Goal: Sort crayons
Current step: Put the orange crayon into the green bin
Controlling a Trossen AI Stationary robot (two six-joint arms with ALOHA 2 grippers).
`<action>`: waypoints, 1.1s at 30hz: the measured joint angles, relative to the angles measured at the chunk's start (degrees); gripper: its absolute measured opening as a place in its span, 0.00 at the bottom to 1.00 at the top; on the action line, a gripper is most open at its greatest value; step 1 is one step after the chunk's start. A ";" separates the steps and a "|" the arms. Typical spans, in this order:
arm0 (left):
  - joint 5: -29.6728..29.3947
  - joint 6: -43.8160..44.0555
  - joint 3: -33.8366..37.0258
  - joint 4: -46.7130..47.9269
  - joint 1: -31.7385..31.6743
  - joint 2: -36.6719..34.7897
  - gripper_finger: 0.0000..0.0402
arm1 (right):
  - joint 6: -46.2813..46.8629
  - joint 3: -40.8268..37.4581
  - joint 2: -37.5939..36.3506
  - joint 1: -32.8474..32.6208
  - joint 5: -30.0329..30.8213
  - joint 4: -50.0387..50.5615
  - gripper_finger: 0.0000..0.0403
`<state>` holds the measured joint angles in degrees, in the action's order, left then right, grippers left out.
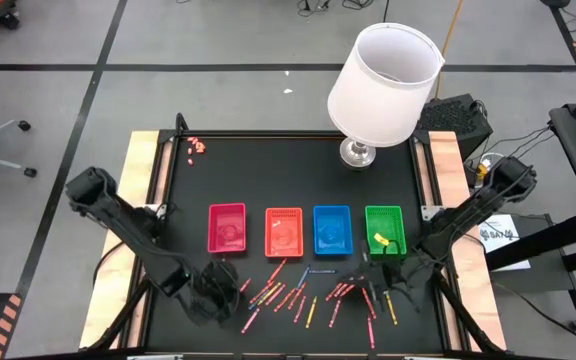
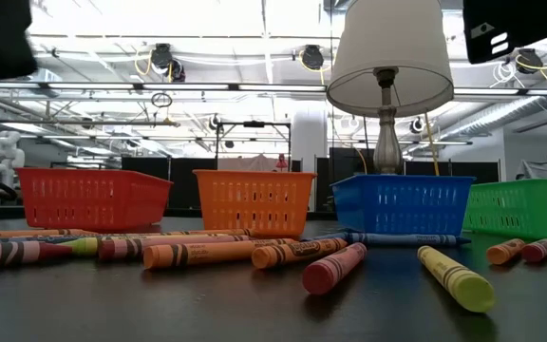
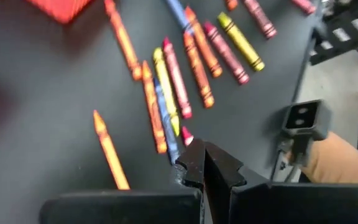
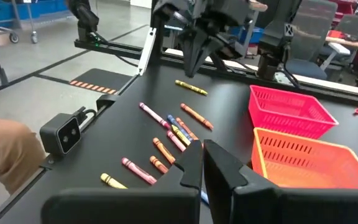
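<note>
- Crayons (image 2: 207, 252) litter the table's (image 1: 298, 165) near edge, lower centre; only overhead shows one yellow crayon (image 1: 379, 239) inside the green basket (image 1: 385, 229).
- Left gripper (image 1: 211, 290) and right gripper (image 1: 393, 275): jaws together, empty.

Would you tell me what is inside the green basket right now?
One yellow crayon lies inside the green basket, seen from above. The right arm covers its near corner, so anything there is hidden.
</note>
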<state>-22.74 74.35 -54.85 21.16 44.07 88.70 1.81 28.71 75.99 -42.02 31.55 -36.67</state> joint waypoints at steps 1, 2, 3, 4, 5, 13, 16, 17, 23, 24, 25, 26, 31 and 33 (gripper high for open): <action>0.15 1.26 0.00 0.09 0.07 0.82 0.02 | 0.43 0.00 0.11 0.00 0.00 0.01 0.00; 0.51 2.43 -0.01 0.12 0.04 1.60 0.02 | 0.66 0.00 0.13 0.00 0.00 0.01 0.00; 0.82 3.56 -0.17 0.58 -0.01 2.34 0.02 | 0.96 0.00 0.12 0.00 0.00 -0.04 0.00; 0.88 4.59 -0.43 1.31 0.01 2.92 0.02 | 1.26 0.00 0.11 0.00 0.00 -0.12 0.00; 0.94 5.58 -0.66 1.98 0.01 3.41 0.02 | 1.41 0.00 0.11 0.00 0.00 -0.08 0.00; 1.43 7.89 -0.87 2.31 -0.10 4.03 0.02 | 1.53 0.00 0.11 0.00 0.00 -0.12 0.00; 3.02 9.21 -0.87 2.26 -0.48 4.01 0.02 | 1.41 0.00 0.11 0.02 -0.02 -0.15 0.00; 4.25 9.39 -0.87 2.36 -0.72 4.01 0.02 | 1.41 0.00 0.11 0.01 -0.01 -0.17 0.00; 6.77 9.35 -0.87 4.29 -1.96 4.01 0.17 | 1.41 0.00 0.09 0.02 -0.03 -0.38 0.00; 6.83 9.36 -0.87 4.88 -2.13 4.01 0.21 | 1.41 0.00 0.09 0.02 -0.04 -0.38 0.00; 6.84 9.35 -0.87 5.45 -2.28 4.01 0.24 | 1.41 0.00 0.09 0.02 -0.04 -0.38 0.00; 6.84 9.35 -0.87 5.85 -2.43 4.01 0.28 | 1.41 0.00 0.09 0.02 -0.04 -0.38 0.00; 6.91 10.15 -0.87 5.95 -2.44 4.01 0.37 | 1.39 0.02 0.09 0.02 -0.04 -0.28 0.00; 6.34 10.82 -0.87 6.23 -2.42 4.01 0.37 | 1.39 0.02 0.09 0.02 -0.07 -0.06 0.00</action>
<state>-16.40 85.17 -55.72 27.39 41.65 92.71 3.20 28.73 76.07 -42.00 31.48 -36.73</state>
